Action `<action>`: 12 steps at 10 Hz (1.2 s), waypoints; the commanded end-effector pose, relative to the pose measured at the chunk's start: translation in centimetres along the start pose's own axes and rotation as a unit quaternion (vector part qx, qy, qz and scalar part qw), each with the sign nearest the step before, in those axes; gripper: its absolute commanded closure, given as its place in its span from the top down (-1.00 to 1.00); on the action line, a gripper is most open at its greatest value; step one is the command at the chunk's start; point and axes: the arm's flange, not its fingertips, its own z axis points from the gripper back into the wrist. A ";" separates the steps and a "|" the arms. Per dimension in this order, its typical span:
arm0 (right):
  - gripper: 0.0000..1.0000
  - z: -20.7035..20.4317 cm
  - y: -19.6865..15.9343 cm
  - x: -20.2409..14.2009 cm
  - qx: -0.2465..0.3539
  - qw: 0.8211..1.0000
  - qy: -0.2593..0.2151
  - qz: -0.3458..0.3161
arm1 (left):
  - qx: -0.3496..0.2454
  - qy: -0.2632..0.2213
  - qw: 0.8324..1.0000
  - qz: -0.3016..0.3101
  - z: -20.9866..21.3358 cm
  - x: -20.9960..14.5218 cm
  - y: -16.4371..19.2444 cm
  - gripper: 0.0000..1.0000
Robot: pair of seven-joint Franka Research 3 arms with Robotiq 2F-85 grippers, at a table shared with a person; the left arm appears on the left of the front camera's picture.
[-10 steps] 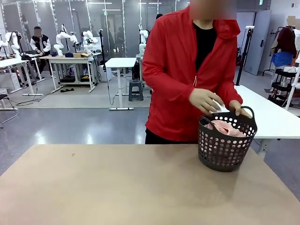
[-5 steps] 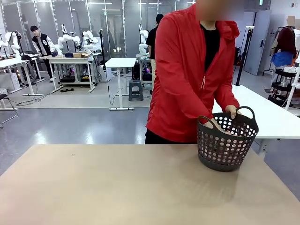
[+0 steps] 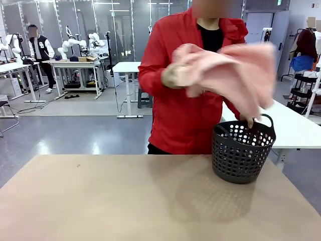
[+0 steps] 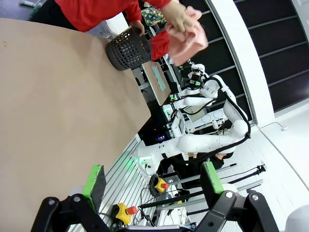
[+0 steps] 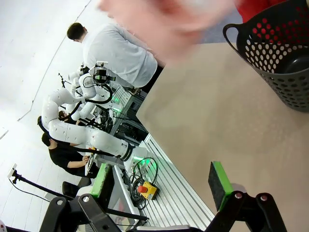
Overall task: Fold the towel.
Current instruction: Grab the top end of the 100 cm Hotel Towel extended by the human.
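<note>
A person in a red jacket holds the salmon-pink towel [image 3: 228, 68] up in the air above the dark basket [image 3: 242, 153], one hand [image 3: 172, 76] gripping it, the other on the basket's rim. The towel [image 4: 186, 41] also hangs over the basket [image 4: 128, 48] in the left wrist view, and passes as a pink blur [image 5: 164, 19] in the right wrist view. My left gripper [image 4: 152, 181] stands open over the table's near edge, nothing between its green pads. My right gripper [image 5: 161, 181] is open too, far from the basket [image 5: 277, 58].
The tan table [image 3: 125, 201] stretches bare from the basket to my side. The basket stands at the far right edge of it. A white table [image 3: 296, 125] lies behind the person. Other tables and people fill the room farther back.
The person has pulled the towel out of the basket and lifted it to chest height. The basket now looks empty and has barely shifted.
</note>
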 end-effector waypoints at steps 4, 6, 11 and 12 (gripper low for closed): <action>1.00 -0.1 0.1 0.0 0.008 1.000 -0.005 0.009 | -0.008 0.002 1.000 -0.009 0.1 -0.1 -0.3 1.00; 1.00 -0.1 0.1 0.0 0.008 1.000 -0.005 0.009 | -0.008 0.002 1.000 -0.009 0.1 -0.1 -0.3 1.00; 1.00 -0.1 0.1 0.0 0.008 1.000 -0.005 0.009 | -0.008 0.002 1.000 -0.009 0.1 -0.1 -0.3 1.00; 1.00 -0.1 0.1 0.0 0.008 1.000 -0.005 0.009 | -0.008 0.002 1.000 -0.009 0.1 -0.1 -0.3 1.00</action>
